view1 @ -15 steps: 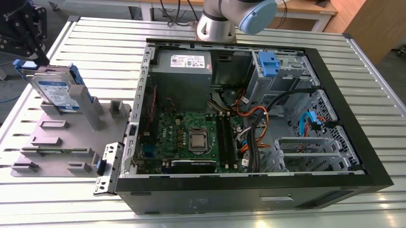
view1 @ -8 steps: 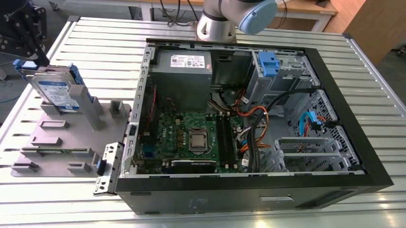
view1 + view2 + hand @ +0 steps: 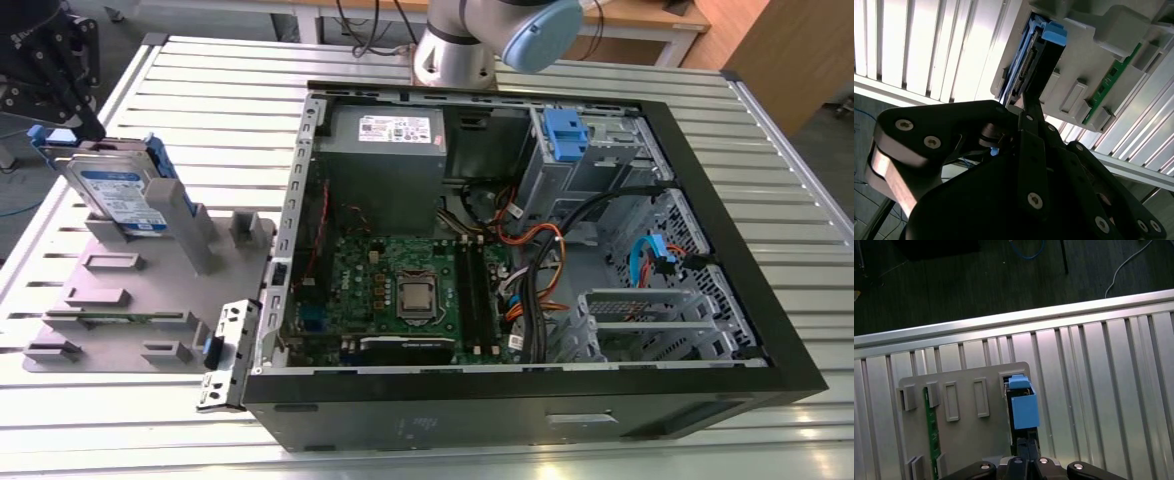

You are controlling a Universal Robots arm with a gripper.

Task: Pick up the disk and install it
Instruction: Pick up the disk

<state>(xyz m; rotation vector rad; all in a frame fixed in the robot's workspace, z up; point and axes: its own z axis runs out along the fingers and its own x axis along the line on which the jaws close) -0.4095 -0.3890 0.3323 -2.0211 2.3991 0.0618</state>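
Note:
The disk (image 3: 118, 192), silver with a white-and-blue label and blue side rails, stands upright in a slot of the grey holder plate (image 3: 134, 300) at the exterior view's left, outside the computer case. My black gripper (image 3: 91, 128) hangs right over its upper edge. In both wrist views the fingers (image 3: 1025, 449) sit close together against the end of the disk (image 3: 1023, 410), and in the second wrist view they meet the edge of the disk (image 3: 1035, 60) at its connector end.
The open computer case (image 3: 747, 330) lies on the slatted metal table (image 3: 214, 90), showing the motherboard (image 3: 400, 290), a grey power-supply box (image 3: 387, 135) and a blue latch on a metal cage (image 3: 565, 135). A green circuit strip (image 3: 930, 422) also sits in the holder plate.

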